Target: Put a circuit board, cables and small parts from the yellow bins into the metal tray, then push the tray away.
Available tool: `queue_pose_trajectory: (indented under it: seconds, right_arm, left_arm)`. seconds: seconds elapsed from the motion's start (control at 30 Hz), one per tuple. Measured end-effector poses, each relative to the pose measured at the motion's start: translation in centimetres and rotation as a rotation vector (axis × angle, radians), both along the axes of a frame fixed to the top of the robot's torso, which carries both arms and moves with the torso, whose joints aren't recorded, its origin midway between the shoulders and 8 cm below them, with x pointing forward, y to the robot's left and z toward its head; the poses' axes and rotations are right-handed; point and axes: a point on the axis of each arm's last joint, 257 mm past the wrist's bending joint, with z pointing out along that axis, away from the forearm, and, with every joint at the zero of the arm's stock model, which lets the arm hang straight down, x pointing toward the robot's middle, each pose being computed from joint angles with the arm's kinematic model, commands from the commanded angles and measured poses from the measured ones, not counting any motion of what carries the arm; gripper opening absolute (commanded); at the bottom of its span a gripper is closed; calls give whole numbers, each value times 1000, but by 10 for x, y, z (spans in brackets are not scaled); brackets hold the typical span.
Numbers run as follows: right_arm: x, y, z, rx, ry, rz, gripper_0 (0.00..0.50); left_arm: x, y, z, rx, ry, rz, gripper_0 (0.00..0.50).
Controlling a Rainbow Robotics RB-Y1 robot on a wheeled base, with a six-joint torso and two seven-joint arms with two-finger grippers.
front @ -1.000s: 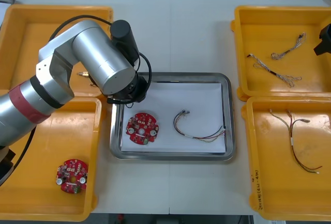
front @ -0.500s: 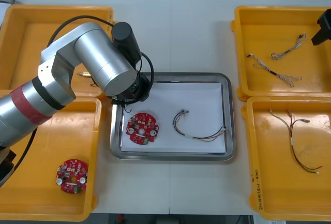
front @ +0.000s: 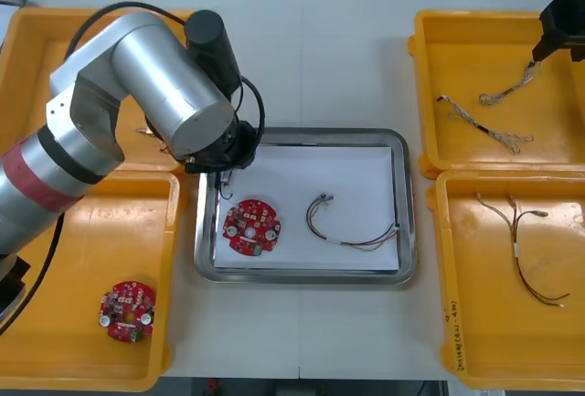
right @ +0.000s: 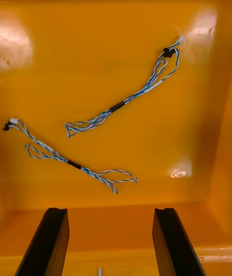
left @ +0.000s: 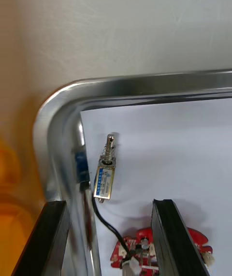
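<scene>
Tray (front: 409, 204) in the middle holds one circuit board (front: 251, 227), one cable (front: 352, 230) and one small metal part (left: 107, 172) near its far left corner. The left gripper (left: 108, 203) hangs above this part, fingers spread. The right gripper (right: 110, 210), also spread, hangs above the far right bin (front: 457, 58) with two blue and white cables (right: 118, 107).

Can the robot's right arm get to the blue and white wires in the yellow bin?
Probably yes. The right tool hangs open above the yellow bin, and both blue and white cables lie bare on its floor with nothing over them.
</scene>
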Motion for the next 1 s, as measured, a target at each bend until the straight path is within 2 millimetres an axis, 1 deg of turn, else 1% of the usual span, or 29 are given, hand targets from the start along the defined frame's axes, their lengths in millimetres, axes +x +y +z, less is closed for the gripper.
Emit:
queue_pose_trajectory:
  seconds: [0.13,0.27,0.33,0.5,0.67,0.77,0.9,1.0]
  right_arm:
    - [9,0,-2,45,-12,-108,500]
    - [15,-1,-1,46,-31,-129,500]
    - [18,-1,0,55,-45,-155,500]
    - [23,-2,-3,126,-64,-299,500]
    - [24,-1,-11,179,-47,-391,500]
    - [26,0,-18,236,-40,-494,500]
    - [32,5,-26,300,-45,-600,500]
    - [36,10,-32,342,-52,-659,500]
  left_arm:
    - [-2,9,26,-29,-6,36,500]
    - [-6,20,47,-56,0,66,500]
    - [-8,29,55,-64,7,85,500]
    - [-12,54,72,-80,29,137,500]
    - [-6,79,91,-74,3,128,500]
    - [-2,95,97,-23,-4,66,500]
    - [3,119,95,63,23,-32,500]
    - [7,136,93,79,58,-49,500]
